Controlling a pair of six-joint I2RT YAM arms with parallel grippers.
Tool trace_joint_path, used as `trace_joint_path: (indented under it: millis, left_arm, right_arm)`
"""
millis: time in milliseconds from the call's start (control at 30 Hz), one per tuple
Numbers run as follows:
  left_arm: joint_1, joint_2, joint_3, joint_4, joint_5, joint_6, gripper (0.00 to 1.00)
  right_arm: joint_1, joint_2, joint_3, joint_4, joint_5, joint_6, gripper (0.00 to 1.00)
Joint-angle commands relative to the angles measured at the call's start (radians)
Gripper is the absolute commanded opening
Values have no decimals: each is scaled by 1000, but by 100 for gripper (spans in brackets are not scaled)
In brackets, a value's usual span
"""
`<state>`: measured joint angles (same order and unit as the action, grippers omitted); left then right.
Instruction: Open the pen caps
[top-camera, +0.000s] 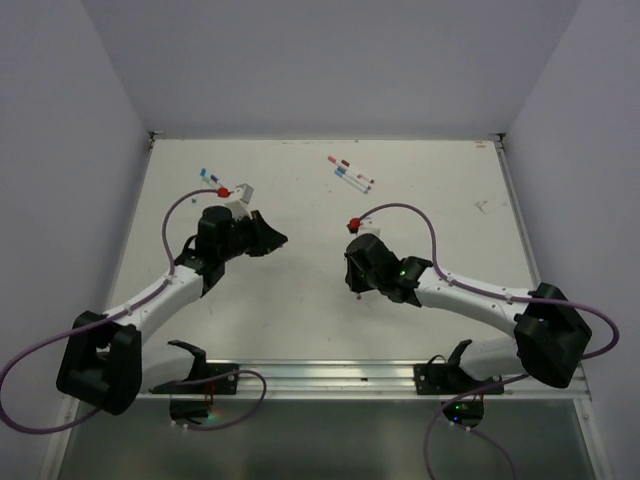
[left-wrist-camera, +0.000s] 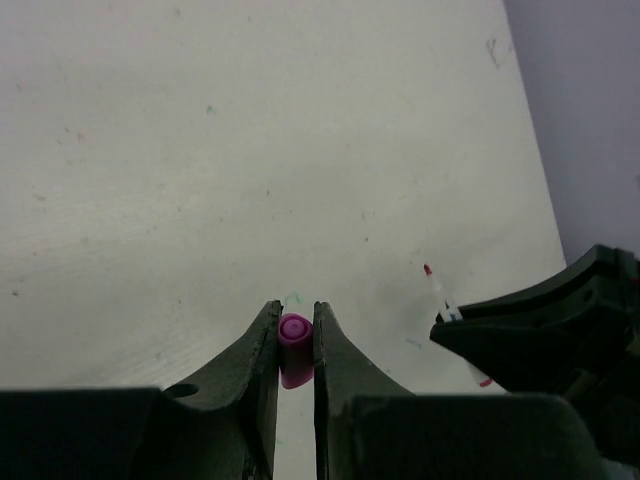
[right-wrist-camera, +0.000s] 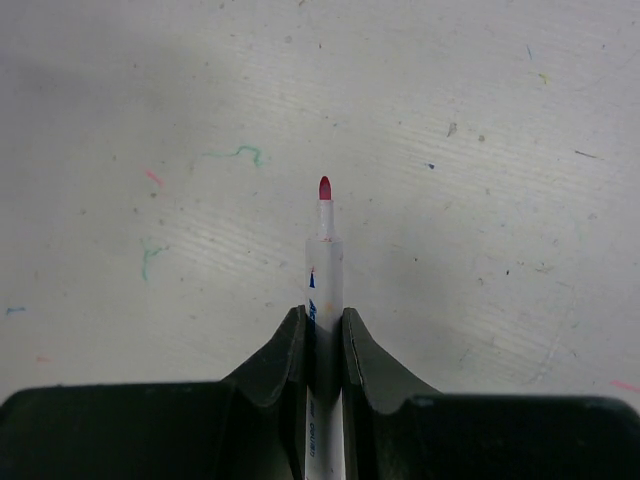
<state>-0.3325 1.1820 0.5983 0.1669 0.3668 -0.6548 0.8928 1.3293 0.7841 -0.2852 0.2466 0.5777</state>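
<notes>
1. Blue print along the white plastic pen barrel (right-wrist-camera: 325, 270), too small to read; bare red tip (right-wrist-camera: 324, 187) pointing away.
2. Pinched at mid-length between the fingers of the right gripper (right-wrist-camera: 322, 318), over a scuffed, ink-flecked white table (right-wrist-camera: 500, 150).
3. Pink pen cap (left-wrist-camera: 294, 352), a short smooth cylinder, clamped in the left gripper (left-wrist-camera: 296, 312), apart from the pen.
4. Far back on the table: several capped pens (top-camera: 351, 174), well apart from both grippers.

Table (top-camera: 310, 320) open between left gripper (left-wrist-camera: 296, 312), right gripper (right-wrist-camera: 323, 316); pens (top-camera: 350, 172) beyond
</notes>
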Motion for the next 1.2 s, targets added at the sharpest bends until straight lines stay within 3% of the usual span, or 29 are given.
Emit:
trace_joint_path:
  millis: [0,133,367,667,900,933,1100,1167]
  left_arm:
    - [-62,63,-23,-57,53,81,0]
    - [-97,114,-120,136,104,-15,0]
    - [-192,180,-120,138,61,-32,0]
    - [-207,289,-100,183,55,-66,5]
    - [-214,465,7,206,57,-78,14]
    - [-215,479,32,201,58,-77,14]
    - [-215,511,61,183,37,-75,20]
    - [-215,512,60,165,17,-71,26]
  right_arm:
    - [-14,60,70,3,46,17,0]
    - [-17,175,136,26,31,30,0]
    - [-17,326,170,110,36,45,0]
    - [-17,401,164,216,34,59,1]
    - [-18,461,211,216,72,76,11]
    - [-18,470,218,215,75,76,16]
    - [-31,510,234,207,60,82,22]
    - [-32,516,230,215,54,85,31]
